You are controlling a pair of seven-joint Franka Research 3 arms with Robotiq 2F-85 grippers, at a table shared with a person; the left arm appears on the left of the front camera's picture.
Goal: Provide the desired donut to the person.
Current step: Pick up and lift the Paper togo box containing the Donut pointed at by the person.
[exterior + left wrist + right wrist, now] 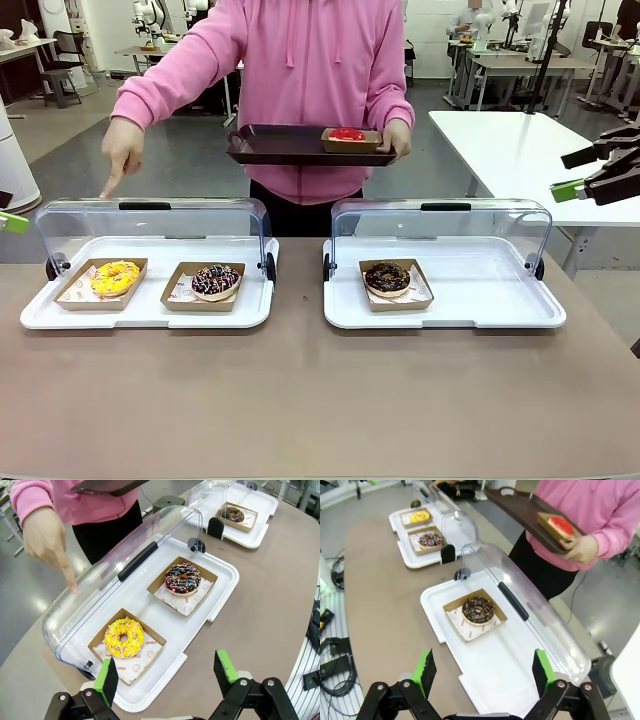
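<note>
Left wrist view, upper left: the person's hand (47, 542) is held forefinger-out, remaining fingers curled, apparently to mark the yellow donut (124, 638).

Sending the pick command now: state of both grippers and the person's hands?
Left gripper: open, empty.
Right gripper: open, empty.
Person's pointing hand: empty, index finger pointing down by the clear lid.
Person's other hand: holding the dark tray.
</note>
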